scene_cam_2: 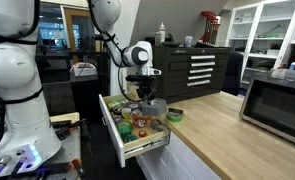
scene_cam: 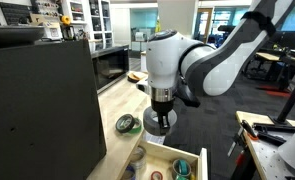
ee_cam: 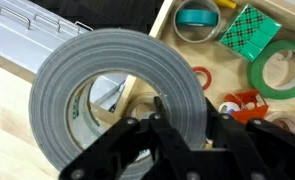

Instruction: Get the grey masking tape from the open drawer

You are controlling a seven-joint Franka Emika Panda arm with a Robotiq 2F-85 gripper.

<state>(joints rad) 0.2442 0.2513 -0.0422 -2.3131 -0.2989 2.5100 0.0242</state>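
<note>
grey masking tape [ee_cam: 112,52], teal roll [ee_cam: 199,17], green chequered pack [ee_cam: 249,33], pale wood drawer [ee_cam: 165,27], black gripper [ee_cam: 182,115]

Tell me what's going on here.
The robot's gripper is clamped on the wall of the grey tape, with one finger apparently inside the ring. The roll hangs above the edge of the open drawer, next to the wooden counter, and looks lifted clear of the drawer. Other rolls, such as a teal one, lie in the drawer. A black roll and a green roll sit on the counter.
</note>
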